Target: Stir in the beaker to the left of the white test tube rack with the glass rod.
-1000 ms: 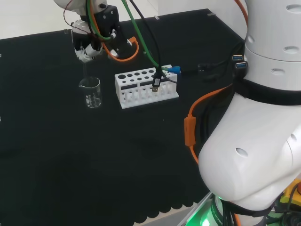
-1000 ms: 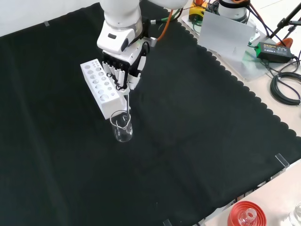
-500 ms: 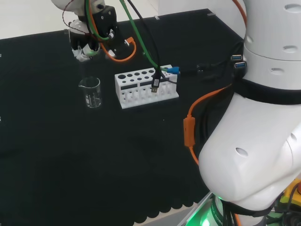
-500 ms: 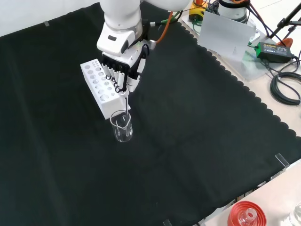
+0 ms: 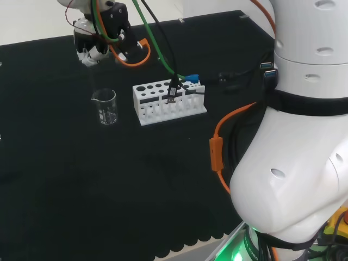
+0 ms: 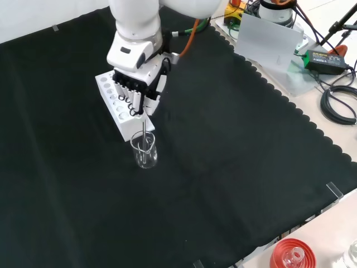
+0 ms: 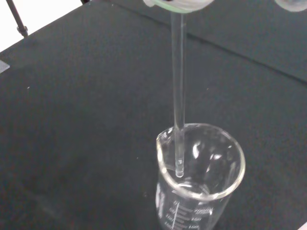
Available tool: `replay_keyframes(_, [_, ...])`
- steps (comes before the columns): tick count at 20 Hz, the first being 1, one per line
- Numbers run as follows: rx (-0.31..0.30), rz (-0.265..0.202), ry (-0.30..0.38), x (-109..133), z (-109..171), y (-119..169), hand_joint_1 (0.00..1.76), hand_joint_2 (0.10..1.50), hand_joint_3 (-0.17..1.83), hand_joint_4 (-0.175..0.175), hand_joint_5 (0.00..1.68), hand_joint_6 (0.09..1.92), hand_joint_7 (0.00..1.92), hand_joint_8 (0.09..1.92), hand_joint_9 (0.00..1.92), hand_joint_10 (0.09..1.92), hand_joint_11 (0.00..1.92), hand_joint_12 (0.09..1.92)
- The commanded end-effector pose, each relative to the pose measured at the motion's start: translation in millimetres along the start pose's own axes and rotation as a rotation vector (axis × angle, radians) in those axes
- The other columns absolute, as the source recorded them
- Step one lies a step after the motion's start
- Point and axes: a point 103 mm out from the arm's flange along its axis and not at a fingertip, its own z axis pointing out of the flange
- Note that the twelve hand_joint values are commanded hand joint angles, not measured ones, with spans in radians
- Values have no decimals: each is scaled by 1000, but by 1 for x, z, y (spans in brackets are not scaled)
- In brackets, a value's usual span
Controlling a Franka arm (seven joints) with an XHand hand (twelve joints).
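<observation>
One robot hand (image 6: 136, 89), black and white, hangs above a bench covered in black cloth (image 6: 234, 151), its fingers curled around the top of a clear glass rod (image 7: 178, 96). In the front view the rod drops straight down from the fingers into a clear glass beaker (image 6: 144, 150) standing upright on the cloth. Seen from the wrist camera, the rod's lower tip sits deep inside the beaker, on the spout side, in its lower half; whether it touches the wall cannot be told. No liquid can be made out in the beaker.

In the head view the beaker (image 5: 105, 106) stands just left of a white test tube rack (image 5: 168, 101), with a narrow gap of cloth between them, and the hand (image 5: 91, 48) hovers above the beaker, toward the far left part of the cloth. In the front view the rack (image 6: 120, 106) lies directly behind the beaker, partly covered by the hand.
</observation>
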Motion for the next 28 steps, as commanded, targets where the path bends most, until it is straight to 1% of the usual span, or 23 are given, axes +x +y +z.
replay_keyframes(1, [8,35,-2,-27,2,-3,1324,1034,-175,-175,1278,413,1614,87,1636,525,1558,890])
replay_keyframes(6, [18,54,-3,-36,5,-12,1324,1034,-175,-175,1277,414,1614,87,1635,526,1557,890])
replay_keyframes(11, [21,53,-3,-36,6,-18,1324,1034,-175,-175,1277,415,1614,87,1635,527,1556,891])
replay_keyframes(16, [36,51,-10,-26,7,-36,1324,1034,-175,-175,1277,415,1614,87,1634,529,1555,891])
replay_keyframes(19, [43,49,-6,-24,8,-39,1324,1034,-175,-175,1277,415,1614,87,1634,529,1555,892])
replay_keyframes(24, [40,45,-7,-13,8,-49,1324,1034,-175,-175,1277,416,1614,87,1634,530,1555,892])
replay_keyframes(28, [40,45,6,-4,8,-54,1324,1034,-175,-175,1277,416,1614,87,1634,531,1555,892])
